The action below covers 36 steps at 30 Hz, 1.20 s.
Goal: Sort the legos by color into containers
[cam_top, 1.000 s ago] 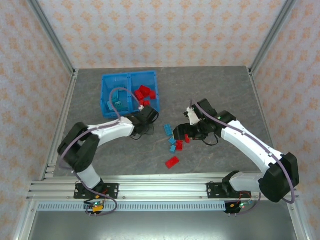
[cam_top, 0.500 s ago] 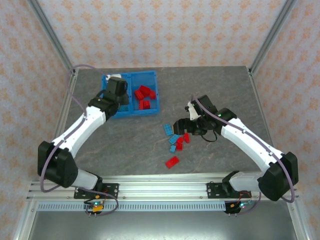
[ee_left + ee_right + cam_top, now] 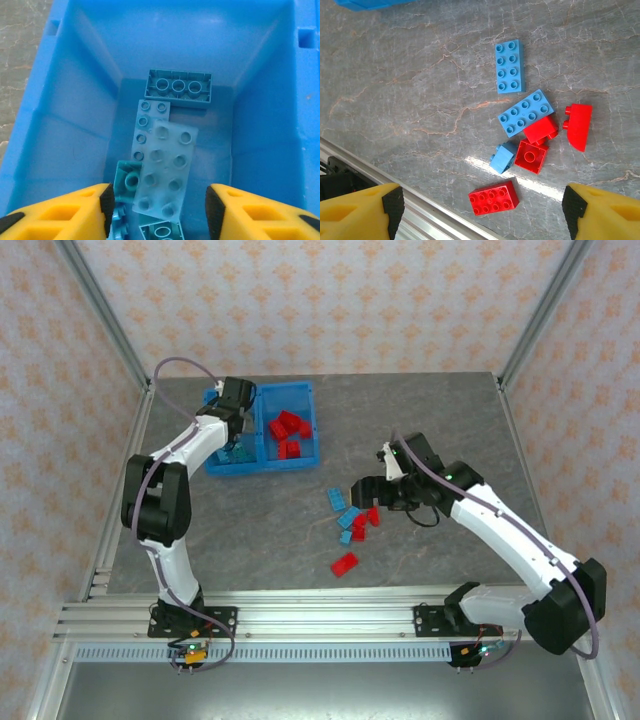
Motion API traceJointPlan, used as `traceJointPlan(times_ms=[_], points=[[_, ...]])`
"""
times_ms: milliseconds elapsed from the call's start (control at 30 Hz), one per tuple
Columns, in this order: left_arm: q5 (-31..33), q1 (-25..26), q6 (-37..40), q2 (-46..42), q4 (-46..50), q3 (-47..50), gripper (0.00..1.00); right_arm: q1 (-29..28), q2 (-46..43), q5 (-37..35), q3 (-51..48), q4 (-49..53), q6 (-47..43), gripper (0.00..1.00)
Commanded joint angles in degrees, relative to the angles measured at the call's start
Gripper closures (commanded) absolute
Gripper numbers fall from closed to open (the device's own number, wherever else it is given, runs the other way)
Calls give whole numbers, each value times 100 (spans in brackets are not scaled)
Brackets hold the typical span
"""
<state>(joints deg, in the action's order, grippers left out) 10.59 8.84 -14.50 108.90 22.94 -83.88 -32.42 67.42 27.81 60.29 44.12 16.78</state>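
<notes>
Item, left gripper: yellow fingers spread, nothing pinched, poised above the left compartment of the blue bin. A pale blue eight-stud brick lies in the gap between the fingers without touching either, running from the gripper's midpoint toward 12 o'clock. It is falling above a pale blue brick. An upturned teal brick sits further out at 12 o'clock against the far wall, and a small teal piece lies at 10 o'clock beside the left finger. Item, right compartment: holds a heap of red bricks. Item, right gripper: fingers wide apart, empty, hanging over the grey table. A red eight-stud brick lies almost at its midpoint. A small blue brick and a red square brick touch each other at 1 o'clock. Beyond them lie a slanted blue brick, a small red brick and a red sloped brick, with a second blue eight-stud brick farthest out at 12 o'clock. In the top view this loose cluster lies at 4 o'clock from the bin.
</notes>
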Motion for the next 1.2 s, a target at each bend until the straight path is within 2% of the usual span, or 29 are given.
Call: traceJointPlan(times_ms=[0,133,300,400,533,667,867,1000,1167], points=[[-194,12,-64,-250,-20,-121,41,27,-38,-156,-47,-71,81,16],[-486,9,-245,-806,-76,117,41,25,12,-178,83,-91,14,16],[-1226,199,-795,-1980,-367,813,41,25,338,-406,241,-248,8,16],[-1384,710,-1083,-2558,-472,1315,41,34,430,-739,294,-366,102,16],[-1134,1694,-1662,-2842,-614,1984,41,59,491,-1277,363,-343,180,15],[-929,2489,-2372,-2524,-916,2305,39,135,470,-1443,364,-312,230,15],[-668,3335,-2875,-1321,-978,1967,33,147,429,-1529,273,-225,232,14],[-489,3617,-2731,-541,-764,1540,31,160,305,-1655,164,-175,237,14],[-677,3638,-2686,-26,-812,1370,33,167,125,-1801,15,-150,255,14]])
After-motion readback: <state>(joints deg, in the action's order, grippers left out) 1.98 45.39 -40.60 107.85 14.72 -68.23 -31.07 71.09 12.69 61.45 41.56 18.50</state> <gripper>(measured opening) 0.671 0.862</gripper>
